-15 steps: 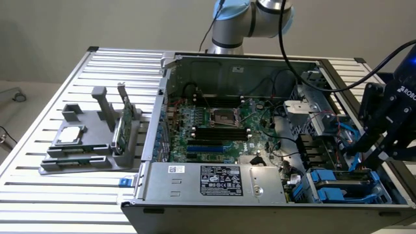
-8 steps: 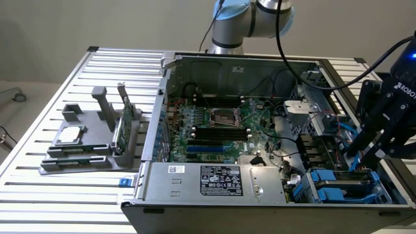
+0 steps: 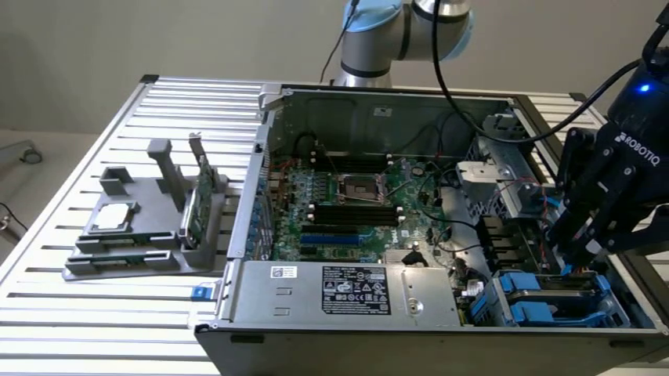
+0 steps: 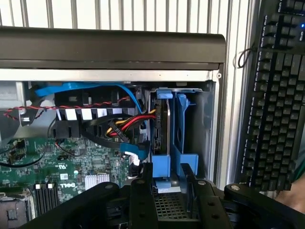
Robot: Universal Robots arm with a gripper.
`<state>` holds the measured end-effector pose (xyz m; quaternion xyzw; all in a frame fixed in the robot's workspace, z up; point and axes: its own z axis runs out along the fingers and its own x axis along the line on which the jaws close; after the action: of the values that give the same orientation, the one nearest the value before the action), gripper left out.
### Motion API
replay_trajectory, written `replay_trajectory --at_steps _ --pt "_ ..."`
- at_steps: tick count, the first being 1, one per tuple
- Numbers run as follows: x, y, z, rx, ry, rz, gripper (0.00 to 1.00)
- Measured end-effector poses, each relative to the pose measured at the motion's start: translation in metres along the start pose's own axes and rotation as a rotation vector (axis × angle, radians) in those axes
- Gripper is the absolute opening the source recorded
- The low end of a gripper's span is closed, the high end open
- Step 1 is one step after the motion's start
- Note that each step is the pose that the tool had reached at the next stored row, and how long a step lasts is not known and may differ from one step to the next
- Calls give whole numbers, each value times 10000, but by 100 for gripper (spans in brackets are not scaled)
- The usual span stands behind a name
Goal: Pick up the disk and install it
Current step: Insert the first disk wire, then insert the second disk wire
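Inside the open computer case (image 3: 439, 196), at the drive bay (image 4: 202, 129) in the corner nearest the exterior view's right, the claw (image 4: 167, 186) hangs low with its two black fingers (image 4: 142, 191) standing near the blue frame of the disk (image 4: 174, 143). The disk sits upright on its edge in the bay, beside the red, yellow and black cable bundle (image 4: 128, 125) and the blue ribbon cable (image 4: 95, 90). The fingers look clear of the frame's end, so I judge the claw to be gripping nothing, jaws simply held partly apart. To do this step well, the disk wants to stay square to the bay walls, so that the blue rails run true and do not bind; any push should go straight along the bay, not sideways toward the cables. The cable bundle lies close to the disk's inner face and could snag. The motherboard (image 3: 356, 204) lies well clear of the bay. A keyboard (image 4: 276, 95) rests on the desk (image 3: 125, 329) outside the case.
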<state>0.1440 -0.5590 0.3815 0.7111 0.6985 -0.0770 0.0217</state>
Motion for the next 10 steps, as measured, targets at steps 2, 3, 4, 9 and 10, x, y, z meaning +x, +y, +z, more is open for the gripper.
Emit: replay_trajectory --at_steps 2,3,4,9,10 --pt "0 0 0 -1 1 1 36" --pt "0 0 -1 -1 0 1 36" --pt "0 0 -1 -1 1 1 36" --pt "0 0 0 -1 1 1 36" --pt "0 0 0 -1 1 1 36"
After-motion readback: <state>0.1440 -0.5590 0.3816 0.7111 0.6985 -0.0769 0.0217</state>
